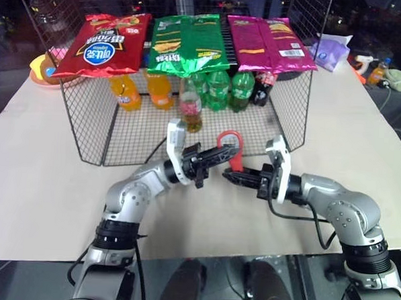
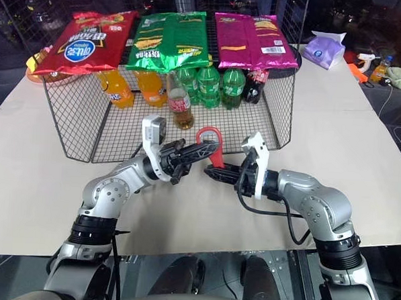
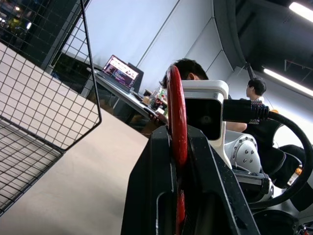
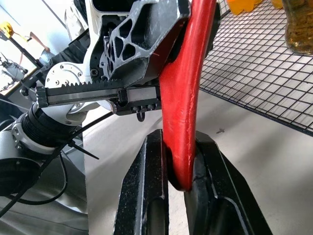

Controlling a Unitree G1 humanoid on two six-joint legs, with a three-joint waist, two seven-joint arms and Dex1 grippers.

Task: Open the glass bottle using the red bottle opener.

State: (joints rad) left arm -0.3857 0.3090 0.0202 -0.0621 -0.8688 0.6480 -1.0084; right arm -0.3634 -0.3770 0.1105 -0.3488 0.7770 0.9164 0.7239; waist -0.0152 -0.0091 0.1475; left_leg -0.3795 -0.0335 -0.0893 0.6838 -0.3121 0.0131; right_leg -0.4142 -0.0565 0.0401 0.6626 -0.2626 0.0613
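Note:
The red bottle opener [image 1: 236,160] hangs above the table in front of the wire rack, ring end up, held between both grippers. My left gripper [image 1: 226,153] reaches in from the left and is shut on its upper part just below the ring; in the left wrist view the opener [image 3: 176,117] stands edge-on between the fingers. My right gripper [image 1: 231,176] comes in from the right and is shut on the lower handle, with the opener [image 4: 188,98] clamped between the fingers in the right wrist view. The glass bottle [image 1: 191,109] stands upright inside the rack, just behind the grippers.
A wire mesh rack [image 1: 87,127] stands on the beige table, with chip bags [image 1: 186,42] across its top. Inside are orange soda bottles [image 1: 126,92], green soda bottles [image 1: 218,90] and a dark bottle [image 1: 262,89]. A purple pack [image 1: 330,52] lies at the back right.

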